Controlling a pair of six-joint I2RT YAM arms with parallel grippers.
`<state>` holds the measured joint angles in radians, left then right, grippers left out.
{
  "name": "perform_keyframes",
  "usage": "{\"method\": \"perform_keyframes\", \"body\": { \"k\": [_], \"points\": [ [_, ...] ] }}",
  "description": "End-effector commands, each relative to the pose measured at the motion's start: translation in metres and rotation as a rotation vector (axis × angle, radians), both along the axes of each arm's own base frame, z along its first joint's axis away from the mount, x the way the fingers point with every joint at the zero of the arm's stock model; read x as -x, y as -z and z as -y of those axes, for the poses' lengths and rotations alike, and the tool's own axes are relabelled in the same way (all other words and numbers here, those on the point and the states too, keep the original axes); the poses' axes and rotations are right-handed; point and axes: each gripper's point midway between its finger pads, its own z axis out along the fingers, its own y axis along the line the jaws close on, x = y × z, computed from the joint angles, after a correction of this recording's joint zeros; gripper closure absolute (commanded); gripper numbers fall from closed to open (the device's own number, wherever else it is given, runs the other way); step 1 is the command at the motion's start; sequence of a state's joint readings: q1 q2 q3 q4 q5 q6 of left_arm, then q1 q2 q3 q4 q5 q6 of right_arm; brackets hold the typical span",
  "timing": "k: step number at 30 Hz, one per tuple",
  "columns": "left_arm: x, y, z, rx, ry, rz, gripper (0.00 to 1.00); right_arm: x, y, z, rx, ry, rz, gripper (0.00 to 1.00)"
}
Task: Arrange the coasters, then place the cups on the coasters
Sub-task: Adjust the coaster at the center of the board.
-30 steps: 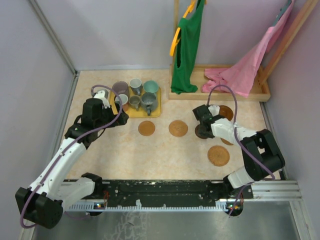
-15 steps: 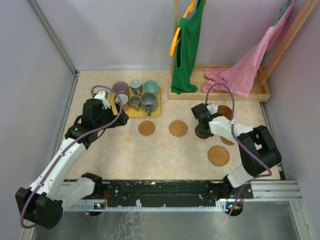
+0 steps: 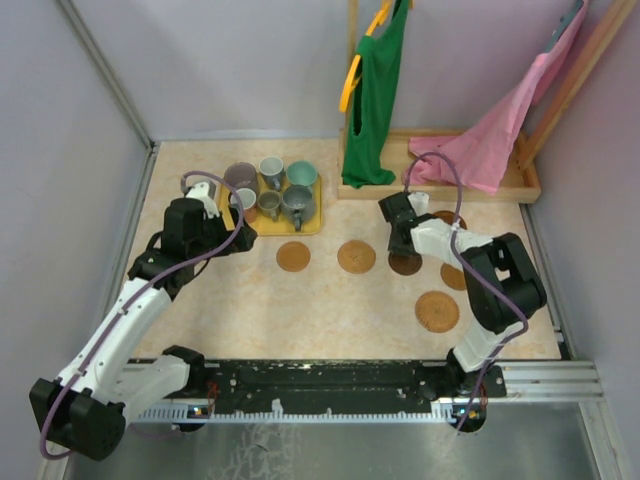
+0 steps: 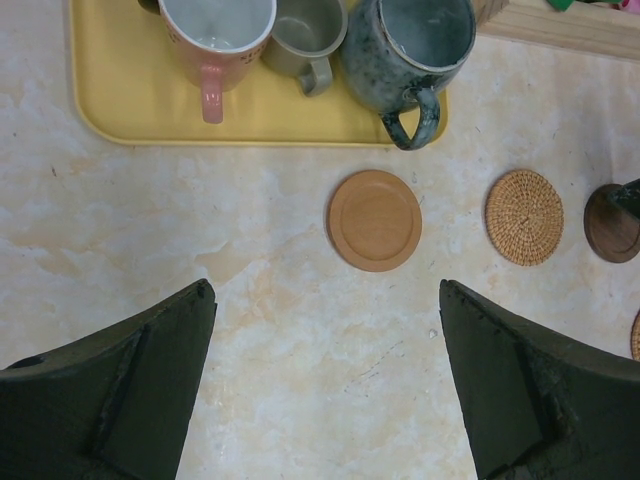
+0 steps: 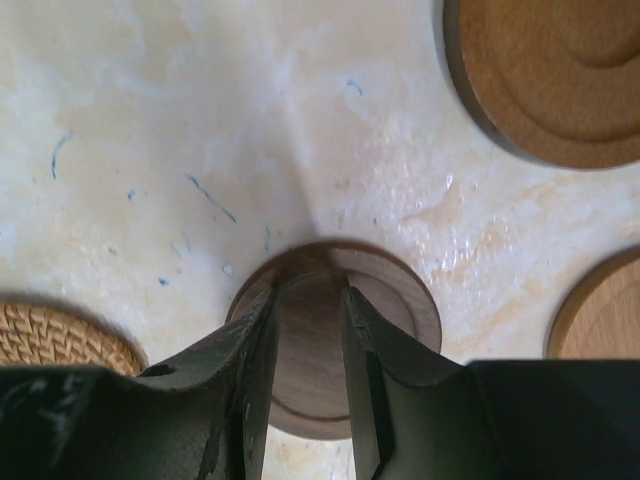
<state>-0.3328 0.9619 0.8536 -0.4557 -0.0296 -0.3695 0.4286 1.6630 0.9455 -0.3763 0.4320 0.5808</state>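
The left gripper (image 4: 325,290) is hovering released just in front of the yellow tray (image 4: 130,100), where the cups (image 4: 405,40) are sitting. In front and right of the tray, coasters (image 3: 293,256) are lying on the desk (image 4: 300,380). Further right, the right gripper (image 5: 308,300) is resting narrowly parted fingertips on a dark coaster (image 5: 400,310); whether it is grasping it, I cannot tell.

Top view: high, behind arm bases (image 3: 170,375), facing down over whole table (image 3: 330,310). Left wrist: mid-height, angled down, tray (image 4: 130,115) ahead of left fingers (image 4: 120,390). Right wrist: very close, dark coaster (image 5: 395,305) between right fingers (image 5: 235,375). All three share that coaster, likely.
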Motion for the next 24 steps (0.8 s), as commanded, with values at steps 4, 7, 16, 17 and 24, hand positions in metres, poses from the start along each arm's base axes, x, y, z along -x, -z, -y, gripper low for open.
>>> {"method": "perform_keyframes", "body": {
  "k": [4, 7, 16, 17, 24],
  "points": [
    [0.000, -0.006, -0.006, -0.015, -0.017, 0.018, 0.03, -0.019, 0.012, 0.010, 0.013, 0.020, -0.004, 0.67],
    [-0.001, -0.006, -0.006, -0.015, -0.018, 0.018, 0.03, -0.020, 0.012, 0.014, 0.018, 0.030, -0.006, 0.67],
    [-0.004, -0.007, -0.002, -0.005, -0.011, 0.019, 0.03, -0.016, 0.007, 0.019, 0.013, 0.024, 0.009, 0.67],
    [-0.005, -0.008, -0.002, -0.004, -0.010, 0.021, 0.03, -0.016, 0.004, 0.017, 0.006, 0.018, 0.020, 0.67],
    [-0.008, -0.010, -0.001, -0.004, -0.004, 0.030, 0.03, -0.024, -0.050, 0.013, -0.027, -0.009, 0.143, 0.67]
  ]
}}
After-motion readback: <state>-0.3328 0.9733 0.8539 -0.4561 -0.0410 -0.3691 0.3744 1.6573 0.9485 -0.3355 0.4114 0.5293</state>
